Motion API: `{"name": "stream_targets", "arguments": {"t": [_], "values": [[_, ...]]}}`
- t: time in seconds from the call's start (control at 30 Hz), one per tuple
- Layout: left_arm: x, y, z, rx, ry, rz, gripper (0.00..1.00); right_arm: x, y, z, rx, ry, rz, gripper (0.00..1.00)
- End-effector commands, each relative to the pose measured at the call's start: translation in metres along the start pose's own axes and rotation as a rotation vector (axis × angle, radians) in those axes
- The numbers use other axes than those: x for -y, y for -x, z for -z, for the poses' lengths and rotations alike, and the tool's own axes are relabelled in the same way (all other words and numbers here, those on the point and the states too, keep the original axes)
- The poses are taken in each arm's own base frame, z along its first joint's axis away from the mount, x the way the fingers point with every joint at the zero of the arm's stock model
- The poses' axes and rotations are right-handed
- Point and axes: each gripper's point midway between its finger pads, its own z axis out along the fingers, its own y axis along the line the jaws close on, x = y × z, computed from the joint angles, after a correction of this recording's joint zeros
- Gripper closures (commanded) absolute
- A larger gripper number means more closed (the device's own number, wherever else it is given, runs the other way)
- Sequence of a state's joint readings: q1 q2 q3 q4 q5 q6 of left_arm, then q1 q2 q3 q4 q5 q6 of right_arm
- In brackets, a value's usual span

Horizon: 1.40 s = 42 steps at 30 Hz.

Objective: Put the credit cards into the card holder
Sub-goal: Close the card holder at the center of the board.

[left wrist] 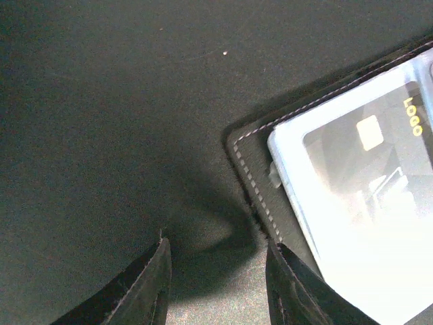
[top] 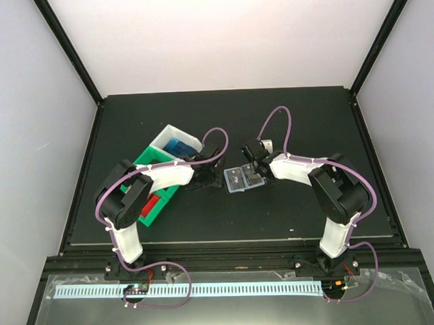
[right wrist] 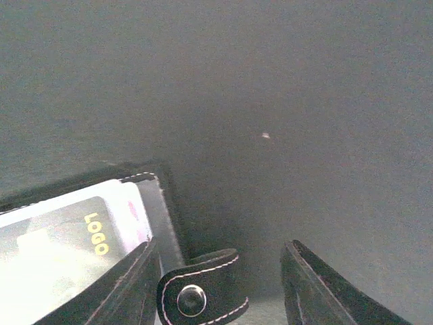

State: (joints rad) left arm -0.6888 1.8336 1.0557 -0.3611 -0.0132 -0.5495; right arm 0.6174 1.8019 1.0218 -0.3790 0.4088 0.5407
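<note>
Only up close: snap strap (right wrist: 203, 298) within spread right gripper (right wrist: 222, 249); left gripper (left wrist: 218, 244) spread too.

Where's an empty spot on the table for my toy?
Bare: the far table strip behind the white tray and card holder; the near strip in front of the card holder. Crowded: between the left gripper and right gripper, and around the green tray.

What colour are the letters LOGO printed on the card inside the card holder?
Yellow, on the card in the card holder; clearest in the right wrist view.
</note>
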Motion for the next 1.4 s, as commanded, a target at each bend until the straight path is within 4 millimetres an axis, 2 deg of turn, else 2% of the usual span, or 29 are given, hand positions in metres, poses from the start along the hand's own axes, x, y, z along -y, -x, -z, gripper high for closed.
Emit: {"name": "stream_targets", "arguments": {"t": [0.0,0.13,0.27,0.33,0.43,0.57,0.73,0.87,1.0,1.07,1.23,1.37], "values": [[-0.038,-0.057,-0.019,-0.194,0.117,0.005,0.59,0.029,0.010,0.012,0.051,-0.150,-0.037,0.51],[-0.039,-0.057,-0.019,-0.196,0.117,0.004,0.59,0.035,0.009,0.013,0.047,-0.188,-0.034,0.59],[-0.038,-0.057,-0.019,-0.193,0.115,0.005,0.59,0.031,0.002,0.006,0.012,-0.171,-0.029,0.72],[-0.037,-0.057,-0.018,-0.192,0.112,0.005,0.59,0.030,-0.001,0.006,0.004,-0.169,-0.035,0.75],[-0.037,-0.055,-0.018,-0.188,0.108,0.005,0.59,0.035,-0.002,0.008,0.003,-0.189,-0.041,0.75],[-0.037,-0.055,-0.017,-0.187,0.107,0.005,0.59,0.045,-0.003,0.010,0.002,-0.244,-0.034,0.65],[-0.037,-0.056,-0.017,-0.186,0.107,0.004,0.59,0.056,-0.005,0.012,0.001,-0.305,-0.022,0.65],[-0.036,-0.055,-0.017,-0.184,0.102,0.006,0.59,0.048,-0.008,0.008,-0.016,-0.258,-0.013,0.71],[-0.032,-0.050,-0.011,-0.157,0.082,0.009,0.60,0.035,-0.008,0.008,-0.020,-0.180,-0.012,0.93],[-0.028,-0.045,-0.005,-0.120,0.056,0.012,0.60,0.030,-0.002,0.015,-0.002,-0.132,-0.023,0.99],[-0.022,-0.036,0.005,-0.058,0.011,0.022,0.60,0.011,0.011,0.039,0.027,0.028,-0.046,0.99],[-0.019,-0.037,0.004,-0.055,-0.013,0.028,0.60,-0.006,0.020,0.060,0.044,0.162,-0.067,0.99]]}}
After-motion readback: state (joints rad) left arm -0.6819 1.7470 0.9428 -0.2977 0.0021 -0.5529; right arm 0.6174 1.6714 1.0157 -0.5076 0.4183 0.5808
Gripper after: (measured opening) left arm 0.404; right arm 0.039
